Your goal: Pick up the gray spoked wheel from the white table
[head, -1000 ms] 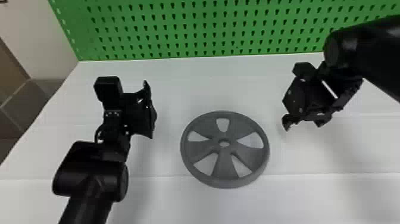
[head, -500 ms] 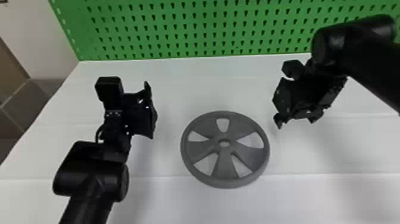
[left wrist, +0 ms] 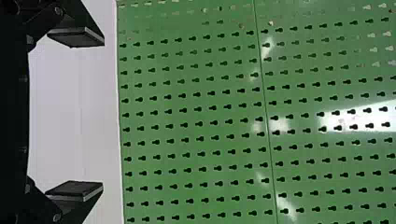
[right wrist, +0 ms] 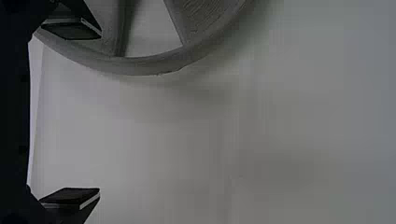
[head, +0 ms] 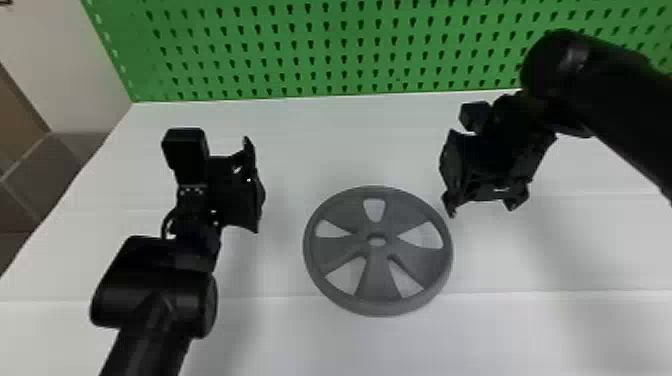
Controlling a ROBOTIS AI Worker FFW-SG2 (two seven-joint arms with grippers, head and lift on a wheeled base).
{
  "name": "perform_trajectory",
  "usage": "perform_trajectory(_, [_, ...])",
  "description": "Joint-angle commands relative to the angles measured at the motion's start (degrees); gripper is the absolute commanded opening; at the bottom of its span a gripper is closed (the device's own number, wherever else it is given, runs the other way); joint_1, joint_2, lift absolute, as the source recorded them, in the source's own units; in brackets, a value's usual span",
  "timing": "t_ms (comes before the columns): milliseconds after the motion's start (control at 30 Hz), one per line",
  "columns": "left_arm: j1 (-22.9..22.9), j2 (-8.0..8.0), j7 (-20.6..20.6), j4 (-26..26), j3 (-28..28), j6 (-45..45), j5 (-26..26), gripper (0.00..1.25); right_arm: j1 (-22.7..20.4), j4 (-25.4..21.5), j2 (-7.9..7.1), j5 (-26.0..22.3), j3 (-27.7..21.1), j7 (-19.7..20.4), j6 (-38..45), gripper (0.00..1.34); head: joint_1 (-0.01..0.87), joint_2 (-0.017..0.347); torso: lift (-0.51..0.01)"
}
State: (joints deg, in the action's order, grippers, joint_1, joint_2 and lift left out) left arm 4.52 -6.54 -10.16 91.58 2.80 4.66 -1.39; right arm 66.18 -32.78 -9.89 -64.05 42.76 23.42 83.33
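Note:
My left gripper [head: 255,185] is above the table to the left of the wheel, parked. In the left wrist view the left gripper [left wrist: 100,114] is open with nothing between its fingers. The right gripper [head: 480,207] hangs over the table just beyond the wheel's right edge. The gray spoked wheel [head: 332,250] lies flat on the white table [head: 310,340]. In the right wrist view the right gripper [right wrist: 99,114] stands open, and one fingertip overlaps the gray spoked wheel [right wrist: 140,66]; whether they touch I cannot tell. Nothing is held.
A green pegboard [head: 350,50] rises along the table's back edge. At the left, beyond the table's side, are brown floor tiles [head: 45,170] and a pale wall [head: 65,65].
The right arm has swung left, bringing its gripper closer to the wheel. The left arm and the wheel have kept their places.

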Motion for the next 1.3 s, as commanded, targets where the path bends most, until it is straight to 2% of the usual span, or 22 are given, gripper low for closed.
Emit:
perform_trajectory(0, [0.0,0.03,0.0,0.0,0.1,0.0,0.1,1.06,0.0,0.0,0.66,-4.8,1.2,3.1,-0.9,1.23,0.779,0.118,-0.087])
perform_trajectory(233, [0.0,0.03,0.0,0.0,0.0,0.1,0.1,1.06,0.1,-0.4,1.71,-10.1,2.8,8.0,-2.1,1.23,0.779,0.118,-0.087])
perform_trajectory(333, [0.1,0.03,0.0,0.0,0.0,0.1,0.1,1.06,0.1,-0.5,2.24,-12.1,3.7,8.4,-2.5,1.23,0.779,0.118,-0.087])
perform_trajectory(467, [0.1,-0.06,-0.1,0.0,0.1,0.2,0.1,1.06,0.1,-0.5,2.95,-15.4,3.8,13.2,-2.7,1.23,0.779,0.118,-0.087])
perform_trajectory(633, [0.1,0.03,-0.1,0.0,0.1,0.4,0.1,1.06,0.0,1.0,2.86,-23.3,4.0,18.2,-3.3,1.23,0.779,0.118,-0.087])
perform_trajectory(767, [0.1,0.03,-0.1,0.0,0.2,0.4,0.1,1.06,-0.1,2.5,2.95,-28.7,5.2,18.4,-4.0,1.23,0.779,0.118,-0.087])
perform_trajectory(900, [0.2,0.03,-0.2,0.0,0.4,0.4,0.1,1.06,-0.1,2.5,3.21,-28.8,5.6,18.4,-4.2,1.23,0.779,0.118,-0.087])
perform_trajectory(1267, [0.2,0.03,-0.2,0.0,0.2,0.4,0.0,1.06,0.0,1.8,2.77,-28.2,7.0,18.4,-5.1,1.23,0.779,0.118,-0.087])
